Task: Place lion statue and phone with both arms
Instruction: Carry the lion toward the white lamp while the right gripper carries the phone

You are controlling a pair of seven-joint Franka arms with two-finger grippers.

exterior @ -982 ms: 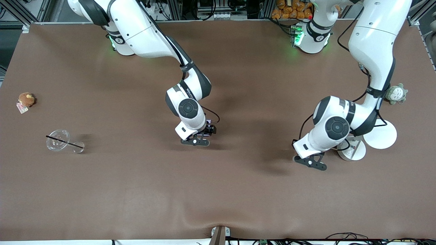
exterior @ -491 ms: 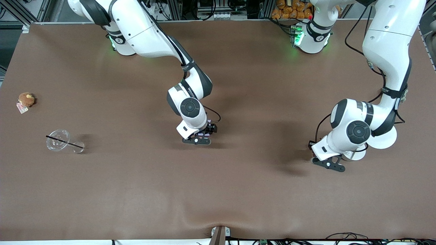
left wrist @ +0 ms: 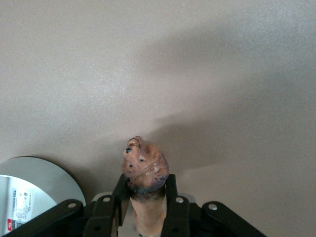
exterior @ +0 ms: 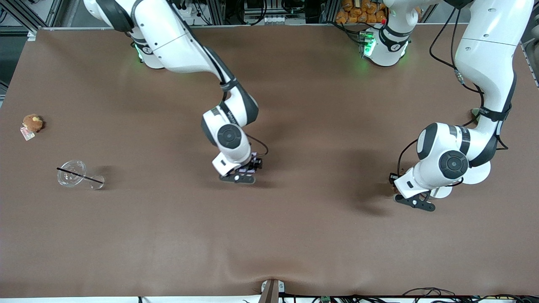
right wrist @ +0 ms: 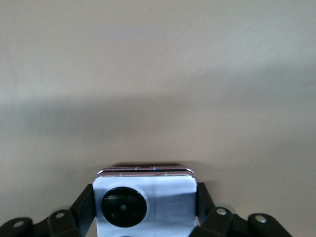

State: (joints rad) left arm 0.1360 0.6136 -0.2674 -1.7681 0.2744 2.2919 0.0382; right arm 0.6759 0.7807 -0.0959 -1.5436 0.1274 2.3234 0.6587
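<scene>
Now my right gripper [exterior: 246, 169], low over the table's [exterior: 294, 235] middle, is clamped on the phone [right wrist: 144, 202], 1 camera ring showing. My left gripper [left wrist: 146, 207] pinches the lion [left wrist: 144, 170] over the mat, just beside the white discs [exterior: 478, 172] toward my left arm's end.

Front view high, facing arm bases; wrist views close, looking down claws onto table [exterior: 294, 235].
</scene>
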